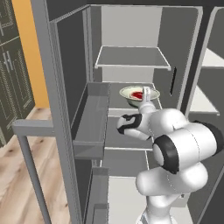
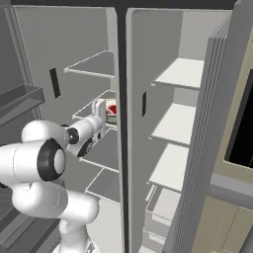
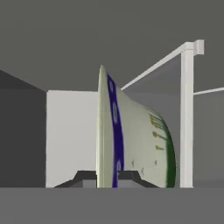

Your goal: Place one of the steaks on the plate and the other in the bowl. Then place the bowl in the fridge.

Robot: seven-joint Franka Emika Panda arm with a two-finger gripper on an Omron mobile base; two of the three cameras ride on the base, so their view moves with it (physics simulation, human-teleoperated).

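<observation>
**A:** Hand view puts the bowl (image 3: 131,140) edge-on right at your fingertips, its rim caught between the two dark tips. Your gripper (image 1: 146,92) is clamped narrow on that rim, so the bowl is carried by its edge.

**B:** And the steak (image 1: 138,95)?

**A:** You can see it lying red inside the bowl in the left base view. Gripping the rim keeps your fingers clear of the meat.

**B:** Where is the bowl now?

**A:** Inside the open fridge (image 1: 131,26), over a middle grey shelf (image 1: 131,109) in the left compartment. You can't tell whether it rests on it. Door bins (image 1: 89,131) flank your arm; a wood floor (image 1: 26,175) and orange wall (image 1: 28,48) lie left.
</observation>
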